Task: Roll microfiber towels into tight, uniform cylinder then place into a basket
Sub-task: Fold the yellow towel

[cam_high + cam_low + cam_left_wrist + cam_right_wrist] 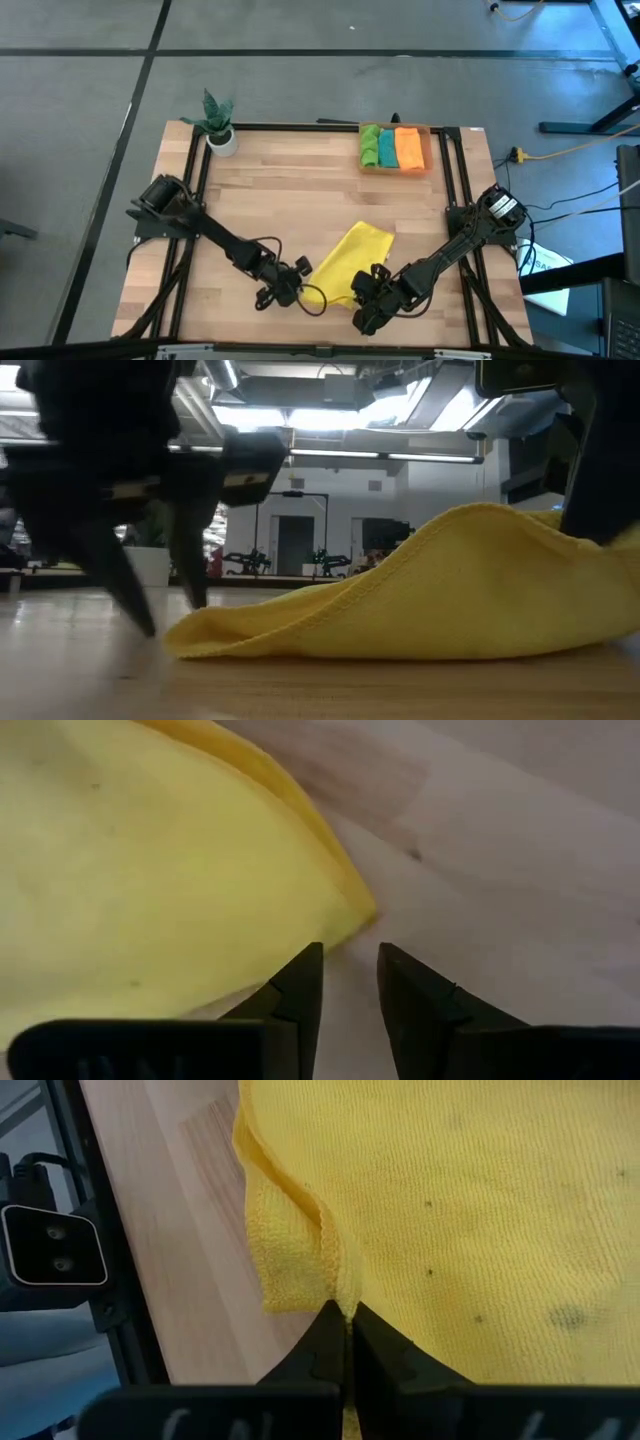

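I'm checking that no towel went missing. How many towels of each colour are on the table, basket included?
Yellow towel, loose on the table: 1
Green towel, in the basket: 1
Teal towel, in the basket: 1
Orange towel, in the basket: 1
Total: 4

Both arms are reaching low toward the near edge — the left pincer [348,982] is standing slightly parted, while the right pincer [347,1323] is pinching shut on yellow cloth.
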Robot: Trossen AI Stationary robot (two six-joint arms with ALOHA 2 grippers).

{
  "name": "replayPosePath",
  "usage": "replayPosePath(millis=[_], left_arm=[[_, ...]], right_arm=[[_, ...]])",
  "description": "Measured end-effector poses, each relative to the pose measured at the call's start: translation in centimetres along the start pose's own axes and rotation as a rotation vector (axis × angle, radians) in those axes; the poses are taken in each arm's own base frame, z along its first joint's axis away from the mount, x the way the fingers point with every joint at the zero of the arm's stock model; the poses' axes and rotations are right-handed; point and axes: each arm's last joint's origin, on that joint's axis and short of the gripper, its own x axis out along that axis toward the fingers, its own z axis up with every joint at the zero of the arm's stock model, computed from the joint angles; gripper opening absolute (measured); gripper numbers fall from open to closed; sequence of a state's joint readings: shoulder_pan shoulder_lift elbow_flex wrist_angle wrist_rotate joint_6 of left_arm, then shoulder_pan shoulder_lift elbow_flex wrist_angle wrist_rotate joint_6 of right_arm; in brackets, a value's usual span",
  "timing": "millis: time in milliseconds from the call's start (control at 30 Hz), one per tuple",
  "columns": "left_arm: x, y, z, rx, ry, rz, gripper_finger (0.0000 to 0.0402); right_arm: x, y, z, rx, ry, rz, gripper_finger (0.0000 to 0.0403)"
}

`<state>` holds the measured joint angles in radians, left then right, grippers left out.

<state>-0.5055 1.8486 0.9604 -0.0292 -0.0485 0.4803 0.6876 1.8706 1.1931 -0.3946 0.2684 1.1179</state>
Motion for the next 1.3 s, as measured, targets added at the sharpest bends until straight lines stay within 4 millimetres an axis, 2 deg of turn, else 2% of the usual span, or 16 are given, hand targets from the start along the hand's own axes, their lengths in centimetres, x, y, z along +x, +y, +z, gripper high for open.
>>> replayPosePath(millis=[133,333,833,1133,1300], left_arm=[[0.5,-0.6,0.1,0.015,-0.001,0.006,0.0088],[0.7,-0.7,0.3,0.027,0.049,0.141,0.0088],[0.7,-0.3,0.9,0.012,-0.012,0.183,0.0088],[2.3,-0.7,0.3,0.007,0.015,0.205,0.0088],[2.3,-0.6,0.3,0.006,0.019,0.214,0.0078]], right_arm=[[0.0,0.0,0.0,0.000,-0.001,0.000,0.0007],[0.0,0.0,0.0,0.000,-0.001,0.000,0.0007],[0.0,-0.1,0.1,0.003,-0.003,-0.002,0.0007],[0.2,-0.3,0.6,0.015,-0.007,-0.007,0.0007],[0.2,-0.3,0.6,0.017,-0.007,-0.007,0.0007]])
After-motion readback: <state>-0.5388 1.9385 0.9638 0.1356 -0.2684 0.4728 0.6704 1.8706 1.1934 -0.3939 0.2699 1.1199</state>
